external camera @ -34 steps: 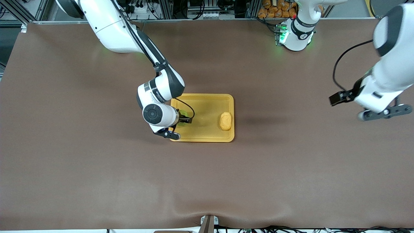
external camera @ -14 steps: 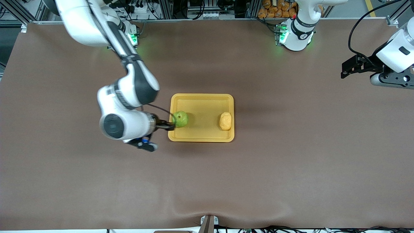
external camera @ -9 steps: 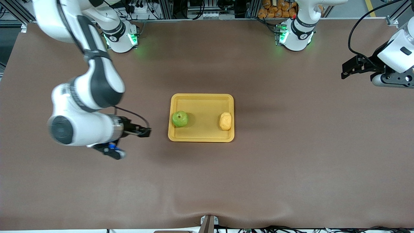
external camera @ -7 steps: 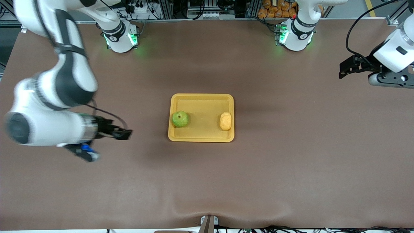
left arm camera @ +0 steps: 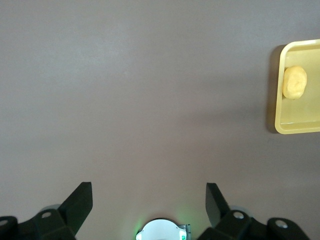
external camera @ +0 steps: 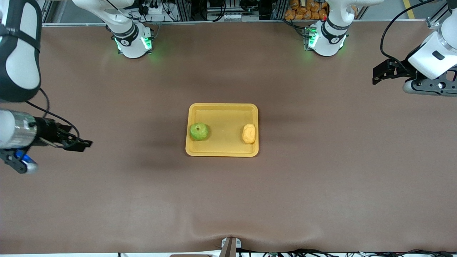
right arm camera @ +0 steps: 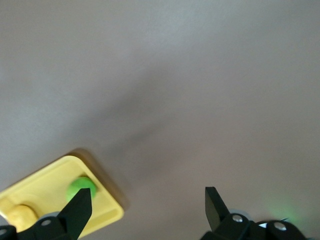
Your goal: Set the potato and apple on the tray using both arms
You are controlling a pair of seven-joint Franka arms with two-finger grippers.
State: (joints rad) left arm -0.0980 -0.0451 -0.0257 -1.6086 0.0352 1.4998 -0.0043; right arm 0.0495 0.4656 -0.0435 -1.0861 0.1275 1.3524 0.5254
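Since the apple left it, right claw farther from tray, empty.

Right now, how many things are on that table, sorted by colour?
Green: 1, the apple, lying in the tray.
Pale yellow-tan: 1, the potato, lying in the tray, toward the left arm's end.
Yellow-orange: 1, the tray itself.
Total: 3 things.

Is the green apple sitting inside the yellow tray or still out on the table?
Inside. The round green apple rests on the shallow yellow-orange plastic tray, within its raised rim at the end toward the right arm, with no gripper touching it.
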